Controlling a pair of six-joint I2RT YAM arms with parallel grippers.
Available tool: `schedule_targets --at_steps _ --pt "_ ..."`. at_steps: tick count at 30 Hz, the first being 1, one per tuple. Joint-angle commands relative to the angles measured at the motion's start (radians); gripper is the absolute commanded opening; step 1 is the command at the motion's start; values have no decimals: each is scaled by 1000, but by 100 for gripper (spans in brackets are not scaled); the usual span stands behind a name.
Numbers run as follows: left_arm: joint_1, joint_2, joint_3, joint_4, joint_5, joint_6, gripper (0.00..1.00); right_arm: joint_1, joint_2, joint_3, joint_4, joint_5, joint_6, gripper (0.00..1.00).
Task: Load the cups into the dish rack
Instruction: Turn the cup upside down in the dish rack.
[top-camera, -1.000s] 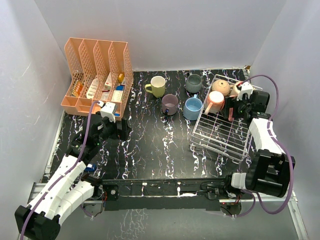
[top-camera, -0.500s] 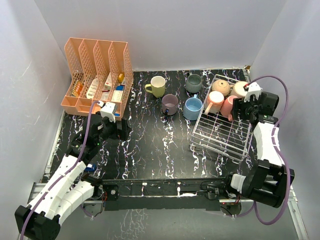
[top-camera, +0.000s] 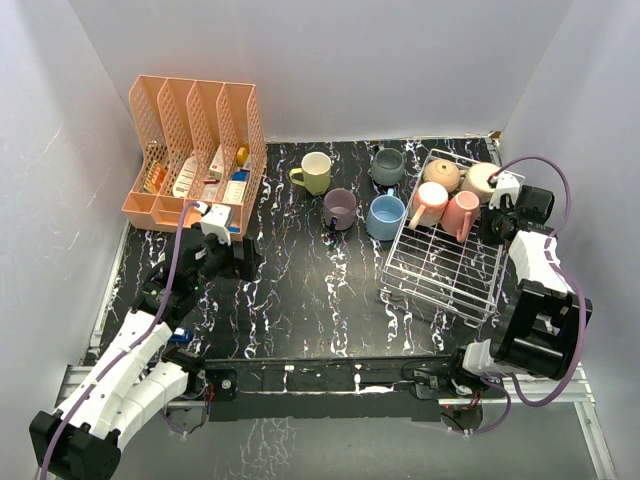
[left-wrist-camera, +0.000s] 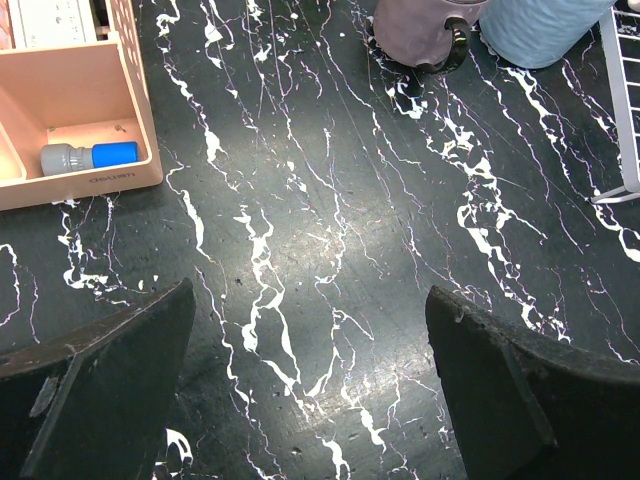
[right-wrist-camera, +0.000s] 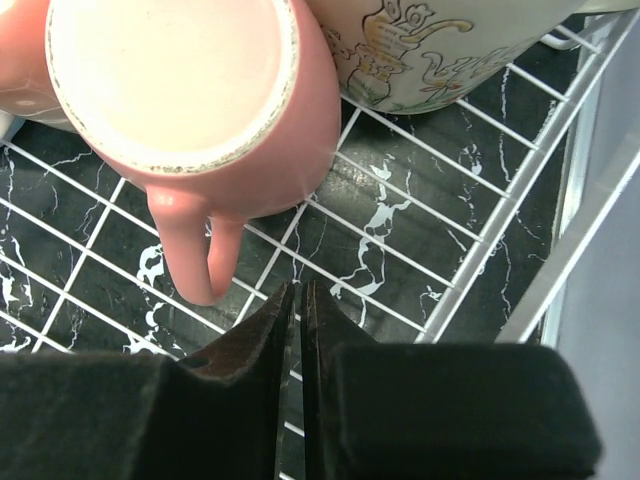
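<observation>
The black white-veined table (top-camera: 320, 290) carries all items. The dish rack (top-camera: 440, 268), a white wire grid with low raised sides, sits at the right of the table and holds four mugs at its far end. These are a tan mug (top-camera: 440, 174), a cream patterned mug (top-camera: 481, 179), a light pink mug (top-camera: 430, 203) and a pink mug (top-camera: 461, 213). In the right wrist view the pink mug stands upside down on the wires with its round end toward the camera. Its handle points toward the gripper, and the cream patterned mug lies just beyond it. The peach slotted organizer (top-camera: 195, 120) stands at the far left and holds small boxes and bottles. One grey bottle with a blue band (left-wrist-camera: 90, 156) lies in a front compartment. Four mugs stand upright on the table between organizer and rack: a yellow-green mug (top-camera: 315, 172), a grey mug (top-camera: 388, 166), a mauve mug (top-camera: 340, 208) and a light blue mug (top-camera: 386, 216). The light blue mug is just beside the rack's left edge. The right arm rises at the table's right edge, with its wrist over the rack's right side. The right gripper (right-wrist-camera: 298, 295) has its jaws pressed together on nothing, near the pink mug's handle but apart from it. The left arm reaches forward at the left. The left gripper (left-wrist-camera: 308, 300) hangs over bare table just before the organizer, jaws wide apart and holding nothing.
</observation>
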Motion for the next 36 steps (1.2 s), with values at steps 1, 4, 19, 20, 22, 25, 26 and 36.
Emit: schedule_targets --at_steps 1,4,19,20,22,25,26,36 --pt "2 -12 -2 6 -5 13 97 9 -3 26 51 -52 13 11" --pt "2 -8 -1 7 -3 13 97 24 -16 4 61 -67 17 10" --pt "2 -2 -3 6 -7 13 97 185 -7 34 78 9 55 10" --pt "2 -2 -3 6 -7 13 97 197 -3 39 78 15 59 10" --pt "2 -2 -3 6 -7 12 97 226 4 47 79 28 69 10" --pt "2 -2 -4 6 -7 13 97 257 17 57 86 46 81 10" --pt "2 -3 -4 6 -7 13 97 263 23 63 89 50 84 10" --pt "2 1 -2 6 -8 13 97 321 86 115 103 71 114 11"
